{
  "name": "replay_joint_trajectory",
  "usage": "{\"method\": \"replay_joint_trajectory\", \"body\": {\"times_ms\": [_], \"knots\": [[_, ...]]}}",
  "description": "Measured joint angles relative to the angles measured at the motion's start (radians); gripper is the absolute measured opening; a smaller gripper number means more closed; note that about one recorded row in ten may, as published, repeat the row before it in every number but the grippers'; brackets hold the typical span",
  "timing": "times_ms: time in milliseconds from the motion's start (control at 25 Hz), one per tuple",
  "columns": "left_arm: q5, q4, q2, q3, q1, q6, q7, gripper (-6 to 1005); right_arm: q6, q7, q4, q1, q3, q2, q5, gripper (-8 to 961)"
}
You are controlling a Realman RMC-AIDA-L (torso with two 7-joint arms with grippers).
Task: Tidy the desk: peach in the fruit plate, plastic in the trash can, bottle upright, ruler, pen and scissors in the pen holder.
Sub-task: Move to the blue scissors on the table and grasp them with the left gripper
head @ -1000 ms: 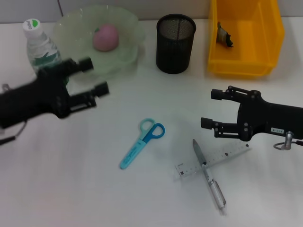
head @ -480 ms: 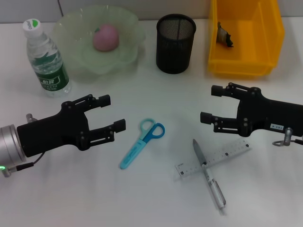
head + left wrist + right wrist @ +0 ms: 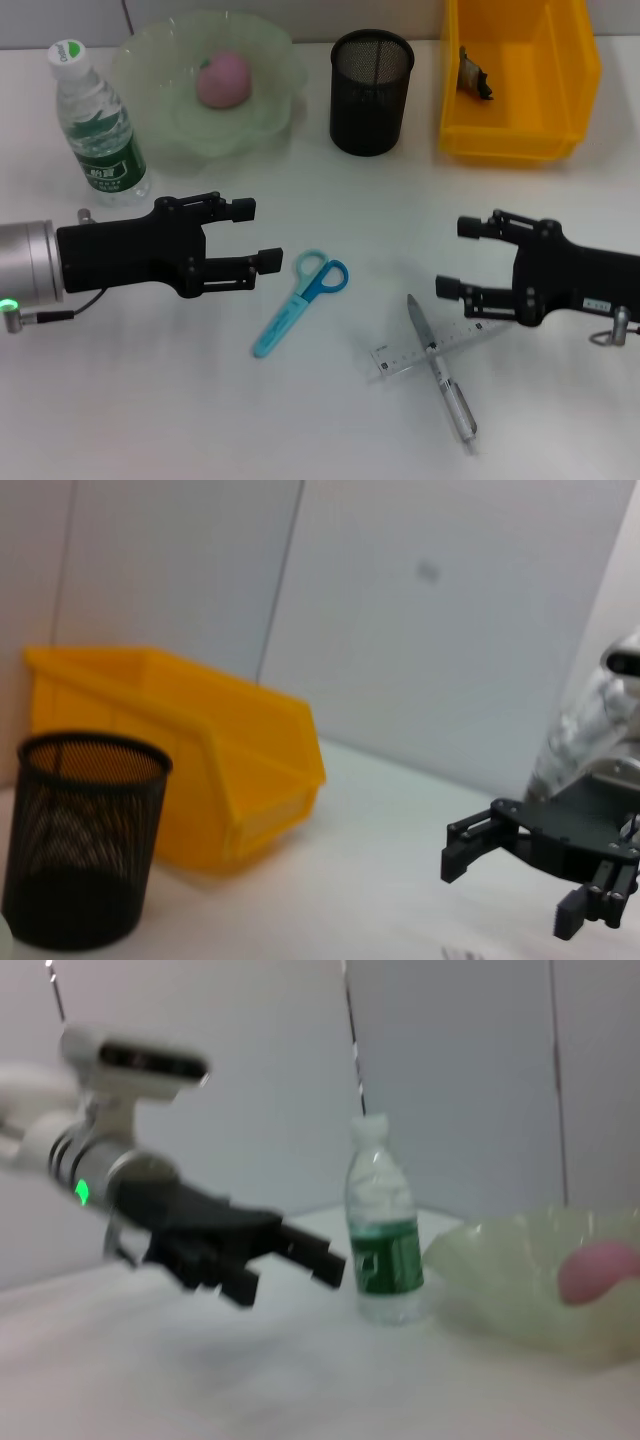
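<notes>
Even bright light, blurred wrist views

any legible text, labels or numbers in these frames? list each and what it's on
None can be read.
Bottle: green label and cap print, too small to read.
Ruler: scale marks, numbers not legible.
Right gripper: small white sticker on its body, too small to read.
Left gripper: no text visible.

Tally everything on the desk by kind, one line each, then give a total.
Containers: 3 – fruit plate, pen holder, yellow bin
Bottle: 1
Peach: 1
Plastic scrap: 1
Stationery: 3 – scissors, ruler, pen
Total: 9
</notes>
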Motion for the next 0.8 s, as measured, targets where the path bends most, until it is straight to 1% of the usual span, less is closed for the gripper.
{"method": "replay_joint_trajectory", "body": {"times_ms": [40, 80, 120, 200, 240, 280, 320, 360, 480, 520, 560, 600, 720, 800], "knots": [[0.031, 0.033, -0.001, 0.005, -0.009, 0.0, -0.046, 799, 0.0, 0.0, 0.0, 0.0, 0.0, 0.0, 0.0, 829], [0.031, 0.033, -0.001, 0.005, -0.009, 0.0, -0.046, 799, 0.001, -0.004, -0.001, -0.002, 0.0, 0.0, -0.014, 830], [0.075, 0.086, -0.001, 0.008, -0.024, 0.0, -0.122, 799, 0.002, -0.006, -0.004, -0.004, 0.0, 0.001, -0.045, 830], [0.075, 0.086, -0.001, 0.008, -0.024, 0.0, -0.122, 799, 0.003, -0.006, -0.005, -0.004, 0.0, 0.001, -0.055, 830], [0.125, 0.158, -0.003, 0.011, -0.044, 0.004, -0.218, 798, 0.004, -0.006, -0.007, -0.004, 0.001, 0.001, -0.065, 830], [0.148, 0.193, -0.003, 0.021, -0.054, 0.007, -0.267, 798, 0.006, -0.006, -0.008, -0.004, 0.001, 0.0, -0.072, 830], [0.179, 0.254, -0.005, 0.055, -0.071, 0.007, -0.35, 798, 0.006, -0.007, -0.011, -0.004, 0.003, -0.002, -0.079, 830], [0.179, 0.254, -0.005, 0.055, -0.071, 0.007, -0.35, 798, 0.006, -0.007, -0.011, -0.004, 0.003, -0.002, -0.079, 830], [0.216, 0.365, -0.006, 0.147, -0.097, 0.007, -0.496, 798, 0.007, -0.007, -0.018, -0.004, 0.004, -0.005, -0.08, 830], [0.249, 0.435, -0.007, 0.206, -0.111, 0.004, -0.584, 798, 0.008, -0.007, -0.023, -0.004, 0.004, -0.005, -0.08, 830], [0.249, 0.435, -0.007, 0.206, -0.111, 0.004, -0.584, 798, 0.008, -0.007, -0.023, -0.004, 0.004, -0.005, -0.08, 830], [0.266, 0.463, -0.007, 0.229, -0.118, 0.0, -0.617, 798, 0.008, -0.007, -0.026, -0.004, 0.004, -0.005, -0.08, 830], [0.379, 0.545, -0.01, 0.326, -0.165, -0.02, -0.782, 799, 0.009, -0.007, -0.034, -0.004, 0.003, -0.005, -0.08, 829], [0.431, 0.559, -0.011, 0.369, -0.191, -0.022, -0.838, 799, 0.009, -0.007, -0.04, -0.004, 0.002, -0.006, -0.08, 829]]}}
